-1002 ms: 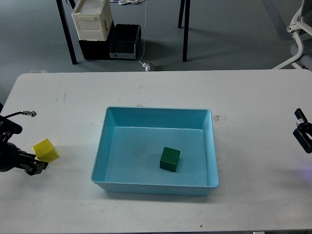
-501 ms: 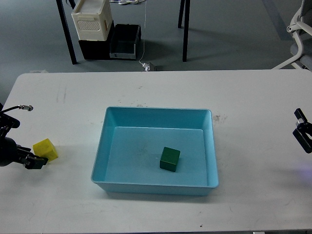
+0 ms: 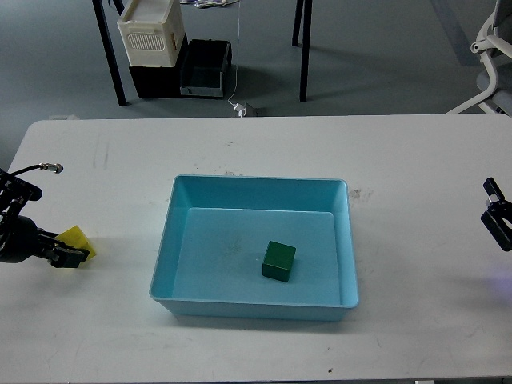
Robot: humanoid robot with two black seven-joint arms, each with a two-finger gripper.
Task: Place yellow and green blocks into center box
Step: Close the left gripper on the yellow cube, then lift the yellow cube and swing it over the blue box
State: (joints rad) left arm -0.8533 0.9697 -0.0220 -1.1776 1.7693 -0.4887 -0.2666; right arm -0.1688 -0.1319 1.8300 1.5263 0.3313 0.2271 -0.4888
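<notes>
The left gripper (image 3: pixel 70 256) reaches in low from the table's (image 3: pixel 256 152) left edge, its dark fingers on the yellow block (image 3: pixel 80 239); whether they pinch it, I cannot tell. The green block (image 3: pixel 279 261) sits inside the center box (image 3: pixel 182 208). The right gripper (image 3: pixel 498 220) waits at the right edge, its spread unreadable

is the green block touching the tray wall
Apart. The head view shows the green block on the tray floor with bare blue floor between it and every wall.
</notes>
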